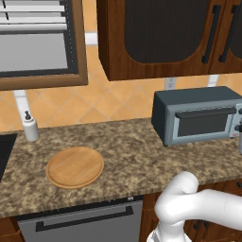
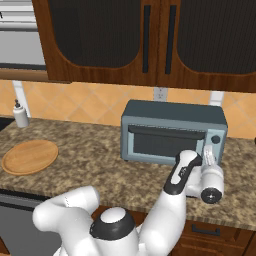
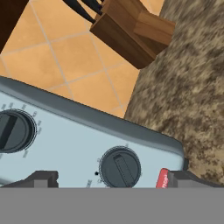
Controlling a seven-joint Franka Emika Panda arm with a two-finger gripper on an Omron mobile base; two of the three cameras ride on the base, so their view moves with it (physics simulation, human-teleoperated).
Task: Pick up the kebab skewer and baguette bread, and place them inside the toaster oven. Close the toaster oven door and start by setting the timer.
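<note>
I find the toaster oven (image 2: 172, 134) at centre right of the right base view, standing on the granite counter (image 2: 90, 155) against the tiled wall, a boxy blue-grey unit; the toaster oven door (image 2: 165, 141) appears closed flush, its dark glass and bar handle upright, and I cannot see through the window whether the skewer and baguette are on the rack. The round wooden board (image 1: 74, 167) at lower left of the left base view lies bare, so I judge the loading and closing steps done and the timer step in hand. In the hand view the control panel runs across the lower half, one dark knob (image 3: 120, 167) at bottom centre and a second knob (image 3: 13, 130) at far left. The gripper (image 3: 112, 180) stands wide, holding nothing, its tips either side of the centre knob. Next I would advance squarely, close on that knob and twist; which knob is the timer I cannot tell
</note>
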